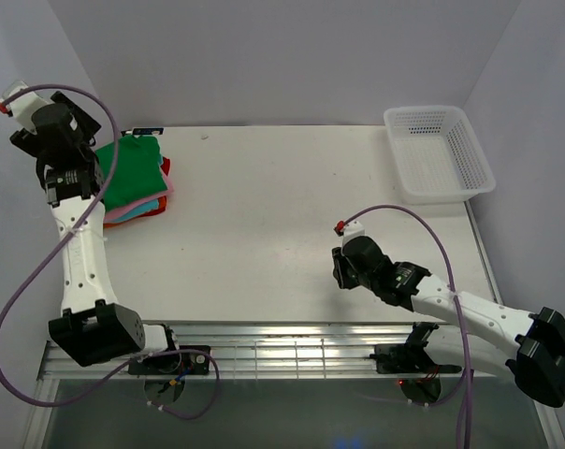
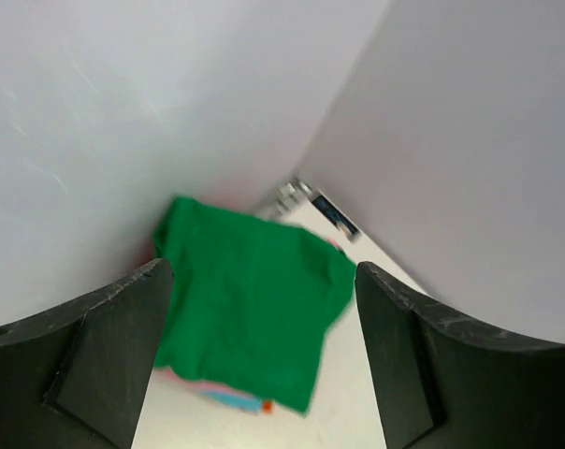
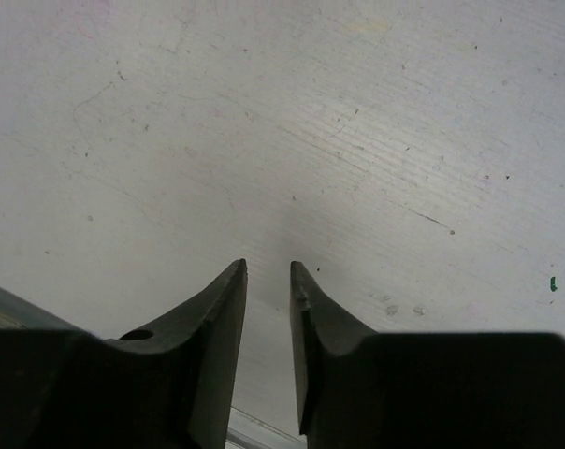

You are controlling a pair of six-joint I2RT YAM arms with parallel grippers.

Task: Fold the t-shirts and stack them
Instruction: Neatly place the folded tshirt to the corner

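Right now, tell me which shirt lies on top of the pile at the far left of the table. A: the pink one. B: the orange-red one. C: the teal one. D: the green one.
D: the green shirt covers the top of the pile, and only thin edges of the other colours show from under it.
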